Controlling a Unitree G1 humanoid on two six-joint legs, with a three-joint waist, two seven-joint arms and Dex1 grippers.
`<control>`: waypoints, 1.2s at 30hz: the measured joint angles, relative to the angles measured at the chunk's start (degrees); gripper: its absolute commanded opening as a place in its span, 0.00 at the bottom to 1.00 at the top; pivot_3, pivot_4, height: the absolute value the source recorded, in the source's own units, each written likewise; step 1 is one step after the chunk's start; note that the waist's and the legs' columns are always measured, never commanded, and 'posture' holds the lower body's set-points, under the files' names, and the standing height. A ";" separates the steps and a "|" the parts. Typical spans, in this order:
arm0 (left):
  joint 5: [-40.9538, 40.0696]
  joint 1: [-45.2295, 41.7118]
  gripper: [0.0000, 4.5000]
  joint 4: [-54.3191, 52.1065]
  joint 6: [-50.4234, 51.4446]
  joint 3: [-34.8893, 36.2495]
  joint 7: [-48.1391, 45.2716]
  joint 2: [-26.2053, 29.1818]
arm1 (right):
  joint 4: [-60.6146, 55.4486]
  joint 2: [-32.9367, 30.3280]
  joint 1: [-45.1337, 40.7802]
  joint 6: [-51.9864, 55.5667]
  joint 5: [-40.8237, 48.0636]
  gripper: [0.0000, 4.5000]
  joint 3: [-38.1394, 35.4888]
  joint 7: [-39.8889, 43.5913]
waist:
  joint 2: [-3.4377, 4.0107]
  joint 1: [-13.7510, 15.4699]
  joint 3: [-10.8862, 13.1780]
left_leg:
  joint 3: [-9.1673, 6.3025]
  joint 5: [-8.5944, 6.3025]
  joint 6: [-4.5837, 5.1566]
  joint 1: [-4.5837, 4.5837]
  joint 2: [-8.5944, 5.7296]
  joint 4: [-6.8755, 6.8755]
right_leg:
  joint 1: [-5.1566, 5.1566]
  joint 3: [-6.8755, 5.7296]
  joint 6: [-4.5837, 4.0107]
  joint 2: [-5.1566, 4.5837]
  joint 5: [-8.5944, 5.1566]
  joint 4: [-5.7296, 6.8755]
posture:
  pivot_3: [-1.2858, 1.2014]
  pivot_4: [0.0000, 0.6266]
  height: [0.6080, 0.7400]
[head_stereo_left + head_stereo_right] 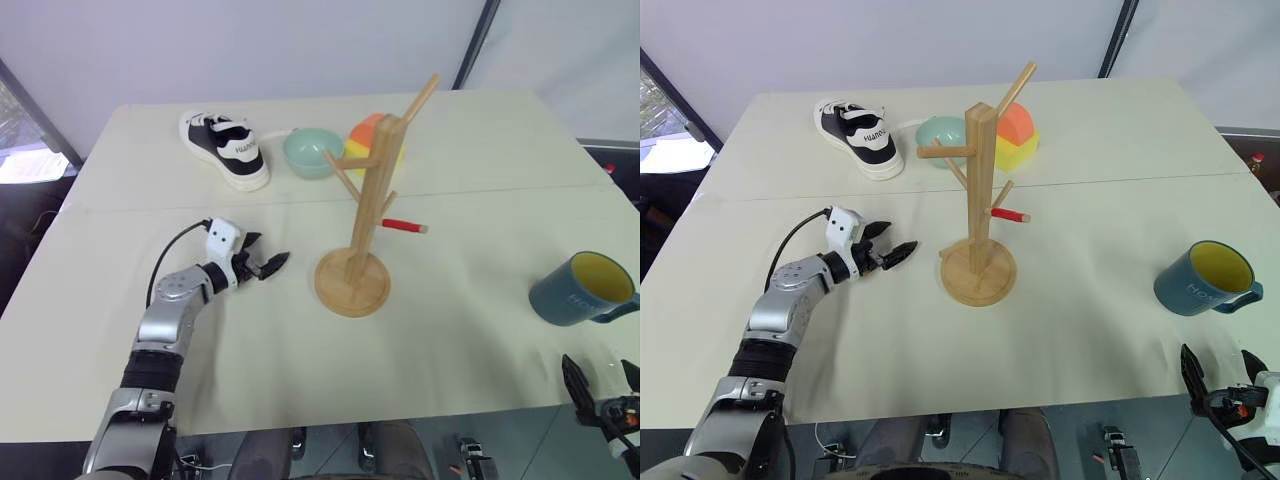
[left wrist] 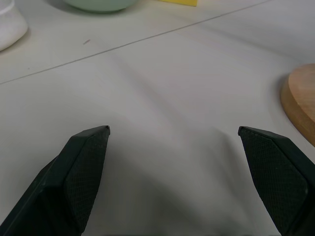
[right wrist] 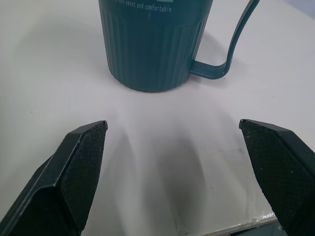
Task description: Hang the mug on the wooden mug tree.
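The slate-blue mug point(image 1: 582, 290) with a yellow inside stands upright at the table's right edge, its handle pointing right. My right gripper point(image 1: 602, 385) sits open just in front of the mug point(image 3: 155, 44), at the table's near right corner, with nothing between its fingers point(image 3: 78, 167). The wooden mug tree point(image 1: 365, 215) stands in the middle of the table, all but one of its pegs bare. My left gripper point(image 1: 268, 263) hovers open to the left of the tree's round base point(image 2: 302, 98), pointing toward it, holding nothing.
At the back of the table lie a black-and-white sneaker point(image 1: 225, 147), a pale mint-green bowl point(image 1: 312, 152) and an orange-and-yellow object point(image 1: 378, 140). A small red item point(image 1: 404, 226) sits on one of the tree's lower pegs. A seam point(image 1: 200, 200) crosses the table cover.
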 measured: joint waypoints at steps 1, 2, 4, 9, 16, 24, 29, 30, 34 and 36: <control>-0.07 0.00 1.00 -0.08 0.00 0.04 -0.01 0.07 | -0.14 -0.13 0.00 0.10 0.00 0.99 0.00 -0.08 | 0.00 0.00 0.00 | 0.00 0.00 0.00 0.00 0.00 0.00 | 0.00 0.00 -0.04 0.00 0.03 0.00 | 0.52 0.24 0.97; -0.22 0.00 1.00 -0.13 0.00 0.09 -0.02 0.13 | -0.37 -0.22 0.00 0.14 0.00 0.99 0.00 -0.14 | 0.00 0.00 0.00 | 0.00 0.00 0.00 0.00 0.00 0.01 | 0.00 0.00 -0.05 0.00 0.04 0.00 | 0.52 0.24 0.97; -0.54 0.00 1.00 -0.26 0.00 0.11 -0.03 0.21 | -0.79 -0.47 -0.01 0.33 0.00 0.99 0.00 -0.24 | 0.00 0.00 0.00 | 0.00 0.00 0.00 0.01 0.00 0.03 | 0.02 0.00 -0.04 0.01 0.03 0.00 | 0.52 0.24 0.97; -1.16 0.16 1.00 -0.67 0.56 0.32 -0.09 0.62 | -0.85 -0.82 -0.23 1.20 0.00 0.99 0.00 -0.41 | 0.00 0.00 0.00 | 0.00 0.00 0.00 0.07 0.00 0.04 | 0.09 -0.01 -0.01 0.01 0.02 0.00 | 0.52 0.24 0.97; -2.41 1.58 1.00 -3.73 0.67 0.51 -2.84 1.73 | -0.88 -2.40 -1.82 2.25 0.00 0.99 -0.01 -1.07 | 0.02 -0.05 -0.01 | 0.00 0.00 0.00 0.09 0.00 0.04 | 0.11 -0.01 -0.06 0.01 0.04 0.01 | 0.52 0.24 0.97; -8.17 7.88 1.00 -16.37 2.63 0.45 -10.86 6.26 | -0.90 -3.41 -3.54 3.50 1.14 0.99 -2.28 -2.78 | 0.11 -0.05 -0.07 | 0.00 0.00 0.00 0.09 0.00 0.04 | 0.13 0.01 -0.08 0.00 0.05 0.01 | 0.52 0.24 0.97; -14.13 15.31 1.00 -28.15 7.30 0.43 -15.78 11.24 | 0.24 -5.54 -5.24 4.38 1.17 0.99 -4.10 -3.83 | 0.20 -0.38 -0.11 | 0.00 0.00 0.00 0.08 0.00 -0.01 | 0.10 0.09 0.04 0.02 -0.04 0.01 | 0.52 0.24 0.97; -14.92 16.31 1.00 -29.76 7.73 0.45 -16.44 12.07 | 0.65 -5.70 -5.62 4.64 1.16 0.99 -4.60 -4.14 | 0.23 -0.42 -0.13 | 0.00 0.00 0.00 0.08 0.00 -0.02 | 0.10 0.10 0.08 0.02 -0.07 0.01 | 0.52 0.24 0.97; -17.86 20.32 1.00 -35.96 10.41 0.51 -18.39 15.80 | 1.94 -6.59 -7.59 5.82 1.02 0.99 -4.78 -4.93 | 0.44 -0.61 -0.24 | 0.00 0.00 0.00 0.07 0.00 -0.08 | 0.05 0.14 0.12 0.04 -0.10 0.09 | 0.52 0.24 0.97; -18.75 20.92 1.00 -38.30 11.29 0.48 -18.46 16.18 | 2.67 -7.08 -8.49 6.24 0.94 0.99 -4.78 -5.09 | 0.55 -0.58 -0.30 | 0.00 0.00 0.00 0.05 0.00 -0.08 | 0.05 0.15 0.12 0.04 -0.11 0.10 | 0.52 0.24 0.97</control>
